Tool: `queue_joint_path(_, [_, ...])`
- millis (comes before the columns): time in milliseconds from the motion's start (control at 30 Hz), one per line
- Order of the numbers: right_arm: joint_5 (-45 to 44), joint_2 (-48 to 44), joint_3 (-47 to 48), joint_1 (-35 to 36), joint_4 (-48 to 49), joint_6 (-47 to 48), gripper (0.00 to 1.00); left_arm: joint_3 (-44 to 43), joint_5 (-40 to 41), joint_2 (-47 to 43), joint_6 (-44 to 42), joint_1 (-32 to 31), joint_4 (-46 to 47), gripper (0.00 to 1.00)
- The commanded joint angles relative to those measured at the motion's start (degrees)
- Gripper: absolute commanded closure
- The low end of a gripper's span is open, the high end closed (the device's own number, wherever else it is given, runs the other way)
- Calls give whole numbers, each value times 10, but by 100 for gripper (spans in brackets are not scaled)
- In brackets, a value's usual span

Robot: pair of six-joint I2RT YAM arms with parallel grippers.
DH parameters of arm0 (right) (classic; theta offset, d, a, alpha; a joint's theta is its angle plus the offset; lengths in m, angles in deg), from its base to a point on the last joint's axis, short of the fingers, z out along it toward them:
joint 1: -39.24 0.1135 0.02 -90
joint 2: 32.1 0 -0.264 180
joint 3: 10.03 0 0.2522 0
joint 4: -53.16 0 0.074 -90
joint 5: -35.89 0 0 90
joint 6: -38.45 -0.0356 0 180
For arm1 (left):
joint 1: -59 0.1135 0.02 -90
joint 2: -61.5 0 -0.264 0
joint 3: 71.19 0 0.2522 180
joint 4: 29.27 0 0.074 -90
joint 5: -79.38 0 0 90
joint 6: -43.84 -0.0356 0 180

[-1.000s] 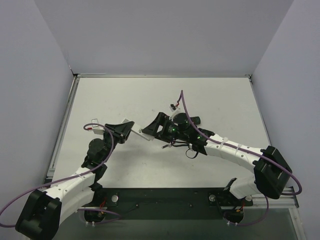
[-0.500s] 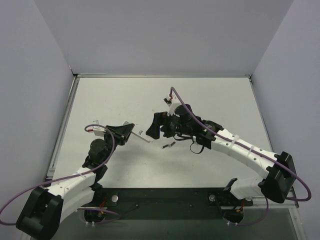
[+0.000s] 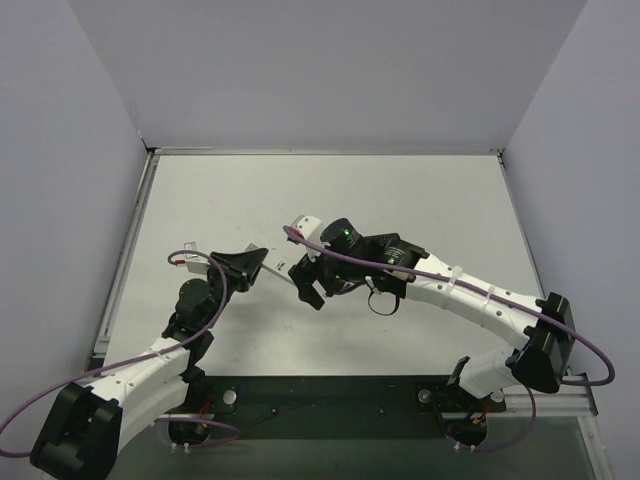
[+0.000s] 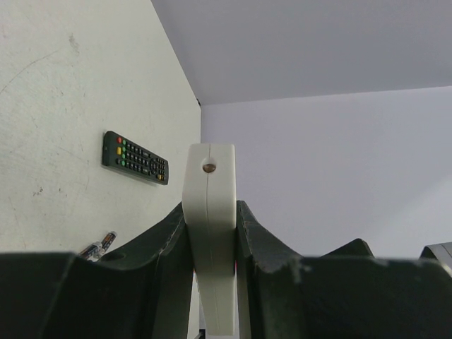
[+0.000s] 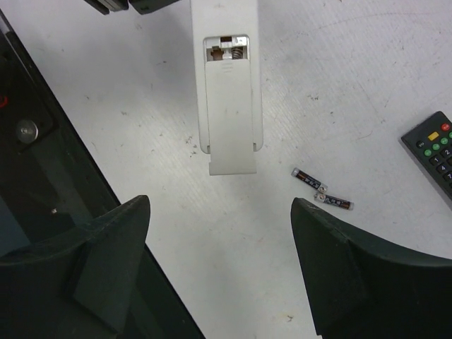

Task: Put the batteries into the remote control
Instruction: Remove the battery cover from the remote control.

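Left claw (image 4: 210,212) is clenched on the remote control (image 5: 224,85), squeezing it by its front and back faces with the back side up. The back cover (image 5: 233,152) is slid partway off, so the spring end of the compartment (image 5: 226,48) shows with nothing in it. Right claw (image 5: 220,233) hangs over the cover end, released and wide, gripping nothing. The batteries (image 5: 309,179) lie on the bench (image 5: 141,127) just beside each other (can't tell if they touch), off to one side of the remote, toward the black remote (image 5: 434,152).
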Motion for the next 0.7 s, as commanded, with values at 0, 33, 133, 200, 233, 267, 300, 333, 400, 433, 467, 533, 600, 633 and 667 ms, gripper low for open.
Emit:
queue_joint_path(0, [-17, 19, 39, 4, -37, 54, 25, -15, -11, -20, 6, 1, 3, 100])
queue_joint_path(33, [-18, 23, 43, 4, -38, 57, 25, -15, -11, -22, 6, 1, 1, 100])
queue_joint_path(133, [-19, 33, 56, 6, -44, 64, 29, -14, -11, -27, 8, 2, -1, 100])
queue_joint_path(200, [-22, 40, 65, 7, -48, 69, 33, -14, -11, -27, 10, 1, -1, 100])
queue_joint_path(233, [-25, 45, 67, 9, -49, 71, 34, -14, -13, -27, 10, 1, -1, 100])
queue_joint_path(267, [-25, 47, 70, 9, -50, 72, 35, -14, -14, -27, 10, 1, 0, 100])
queue_joint_path(300, [-25, 53, 72, 9, -50, 73, 37, -14, -15, -28, 10, 1, 1, 100])
queue_joint_path(333, [-25, 55, 77, 9, -51, 73, 38, -15, -16, -27, 10, 1, 0, 100])
queue_joint_path(400, [-27, 62, 82, 11, -53, 75, 40, -15, -15, -28, 11, 1, 1, 100])
queue_joint_path(433, [-28, 65, 85, 12, -53, 76, 41, -16, -16, -28, 11, 1, 1, 100])
queue_joint_path(467, [-29, 66, 87, 14, -54, 77, 41, -16, -16, -28, 11, 1, 1, 100])
queue_joint_path(533, [-31, 70, 89, 15, -55, 77, 44, -16, -16, -29, 11, 1, 0, 100])
queue_joint_path(600, [-32, 76, 93, 16, -58, 78, 46, -15, -16, -30, 12, 1, 1, 100])
queue_joint_path(633, [-32, 76, 94, 16, -60, 78, 46, -15, -16, -30, 12, 1, 2, 100])
queue_joint_path(667, [-32, 77, 94, 17, -61, 78, 48, -15, -16, -30, 12, 1, 2, 100])
